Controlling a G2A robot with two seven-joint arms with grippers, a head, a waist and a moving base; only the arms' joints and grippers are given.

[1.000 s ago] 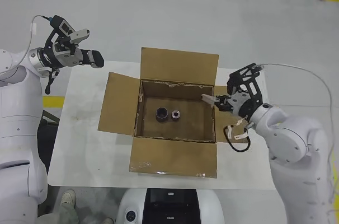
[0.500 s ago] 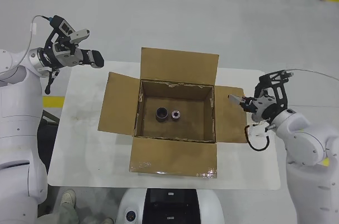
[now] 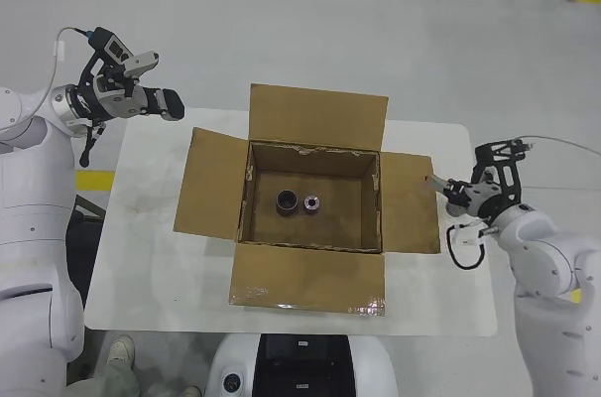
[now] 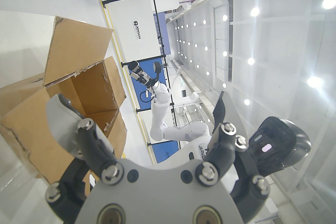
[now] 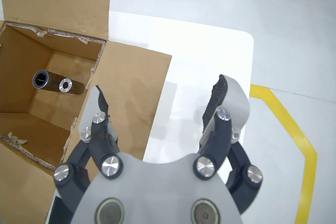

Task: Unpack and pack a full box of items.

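Open box (image 3: 313,198) mid-table (image 3: 142,268), all four flaps folded out. Far flap tilted up, near and side flaps lying out over the tabletop. Torn, ragged cardboard along the rim at the far and right sides.

Two small cylinders on the box floor, left of centre, side by side, round ends facing the top view. Dark tube (image 3: 287,203) on the left, hollow. Plug (image 3: 311,204) just to its right: smaller, bright metal face with a centre hole. Touching or a hair apart, cannot tell. Same pair seen from the right wrist, deep in the box about midway between the far and near walls.

Left gripper (image 4: 139,101) raised by the table's far left corner, well apart from the box. Fingers (image 4: 61,114) spread wide, nothing between them. Pointing across toward the box and the other arm.

Right gripper (image 5: 160,83) above the outer edge of the right flap, outside the box opening. Fingers also spread, empty, no contact with cardboard visible. Aimed toward the box, ribbed black pads facing inward.

Yellow floor line (image 5: 288,117) beyond the table's right side.
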